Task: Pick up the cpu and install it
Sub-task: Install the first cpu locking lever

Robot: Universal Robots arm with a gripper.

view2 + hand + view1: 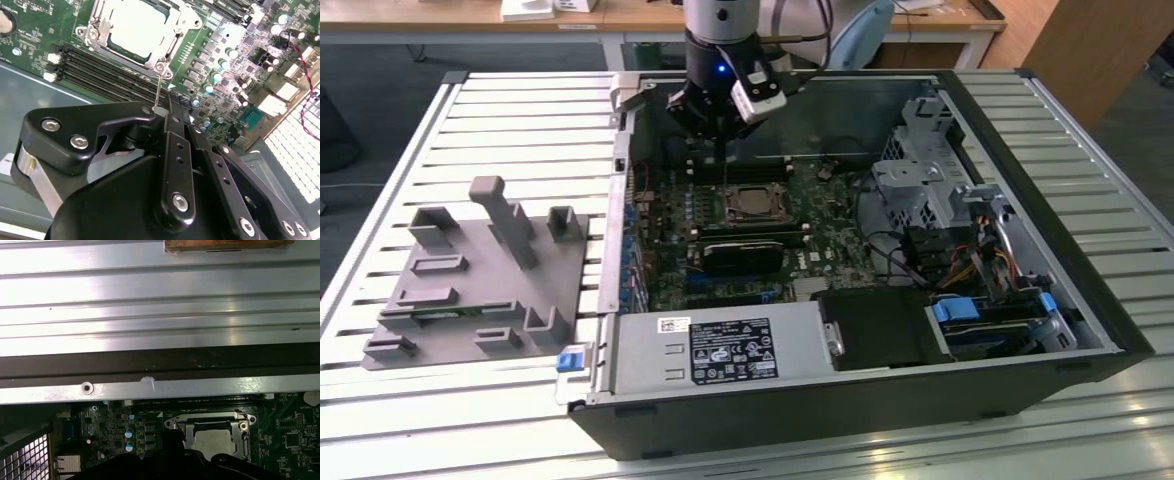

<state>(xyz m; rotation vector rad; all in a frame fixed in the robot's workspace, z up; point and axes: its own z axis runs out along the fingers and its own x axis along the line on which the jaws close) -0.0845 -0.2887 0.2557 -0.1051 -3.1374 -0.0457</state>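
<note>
Cpu sits in its motherboard socket inside the open computer case, which lies on a slatted metal table. Above it hangs the gripper; its fingers are clenched on nothing. A grey fixture stands at the exterior view's left, wooden desks beyond.

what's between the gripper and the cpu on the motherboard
In the second wrist view, black memory slots and the socket's metal frame lie between the gripper and the cpu.
</note>
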